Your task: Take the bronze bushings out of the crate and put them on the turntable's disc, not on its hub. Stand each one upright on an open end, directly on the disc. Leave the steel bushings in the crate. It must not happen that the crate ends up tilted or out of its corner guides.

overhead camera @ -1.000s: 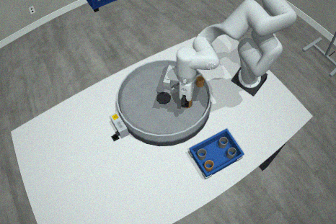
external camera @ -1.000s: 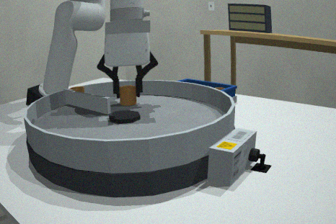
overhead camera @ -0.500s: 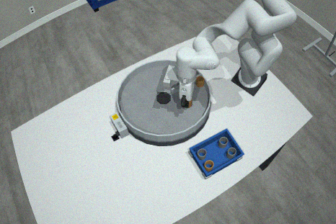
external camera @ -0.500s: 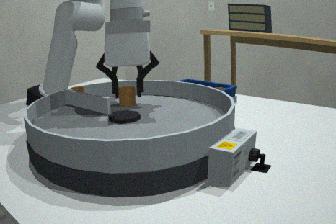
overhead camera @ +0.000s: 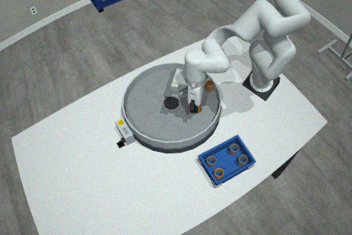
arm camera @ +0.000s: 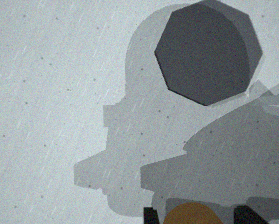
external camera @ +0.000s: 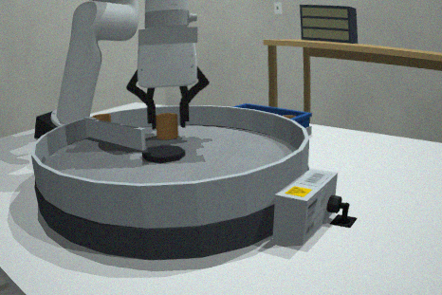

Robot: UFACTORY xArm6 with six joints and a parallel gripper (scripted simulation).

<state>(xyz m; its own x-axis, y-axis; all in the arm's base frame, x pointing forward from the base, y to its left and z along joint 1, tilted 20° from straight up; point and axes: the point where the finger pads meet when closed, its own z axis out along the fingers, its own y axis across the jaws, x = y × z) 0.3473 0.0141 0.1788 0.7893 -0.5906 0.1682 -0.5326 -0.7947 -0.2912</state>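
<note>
My gripper [external camera: 167, 121] reaches down over the turntable disc [overhead camera: 171, 106], just right of the dark hub [overhead camera: 171, 103]. A bronze bushing [external camera: 166, 125] stands upright on the disc between the fingers. The fingers stand a little wider than it, so the gripper is open. The wrist view shows its top [arm camera: 194, 214] at the bottom edge and the hub [arm camera: 207, 52] above. A second bronze bushing [overhead camera: 209, 85] stands on the disc near the far rim. The blue crate [overhead camera: 226, 160] holds one bronze bushing [overhead camera: 218, 171] and three steel ones [overhead camera: 234, 148].
A raised rim rings the disc [external camera: 171, 153]. A grey fixed bar [external camera: 114, 133] runs from the rim towards the hub. The turntable's control box [overhead camera: 124, 131] sits at its front left. The arm's base [overhead camera: 262, 84] stands at the back right of the table.
</note>
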